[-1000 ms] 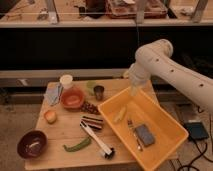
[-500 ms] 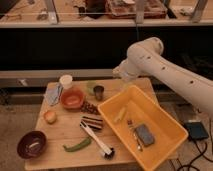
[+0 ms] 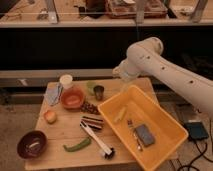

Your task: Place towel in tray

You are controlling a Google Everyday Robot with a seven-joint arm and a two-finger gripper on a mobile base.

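The towel is a crumpled blue-grey cloth at the table's back left, next to the white cup. The tray is a large yellow tub on the right half of the table, holding a yellow piece, a fork and a grey sponge. My gripper hangs from the white arm above the tray's back corner, near the table's far edge. It is well to the right of the towel and holds nothing that I can see.
Between the gripper and the towel stand a dark cup, a green item and an orange bowl. Nearer the front lie a peach, a purple bowl, a green pepper, a brush and a striped bar.
The arm has swung left, from above the tray toward the table's back edge. Nothing on the table has moved.
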